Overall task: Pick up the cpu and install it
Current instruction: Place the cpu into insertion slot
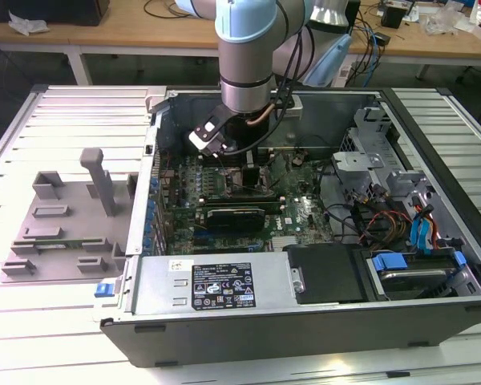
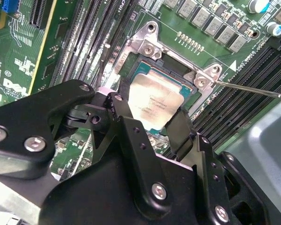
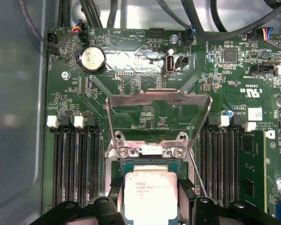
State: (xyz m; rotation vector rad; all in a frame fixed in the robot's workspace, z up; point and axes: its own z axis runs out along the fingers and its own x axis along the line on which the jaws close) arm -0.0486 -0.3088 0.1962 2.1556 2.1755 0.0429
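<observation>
The cpu (image 2: 152, 105) (image 3: 150, 194) is a small square chip with a silvery top and a pale rim. It lies level in, or just above, the dark socket frame (image 2: 147, 44) on the green motherboard. My gripper (image 2: 151, 111) (image 3: 150, 187) has one black finger against each of two opposite edges, shut on it. The metal load plate (image 3: 159, 101) stands swung up behind the socket. In the exterior view the arm's wrist (image 1: 242, 88) reaches down into the open computer case (image 1: 305, 321) over the socket area.
Rows of black memory slots (image 3: 77, 164) (image 3: 220, 164) flank the socket. A thin retention lever (image 2: 253, 89) sticks out beside it. A power supply (image 1: 224, 285), drive cage (image 1: 377, 152) and cables crowd the case. A grey fixture tray (image 1: 64, 216) sits at the exterior view's left.
</observation>
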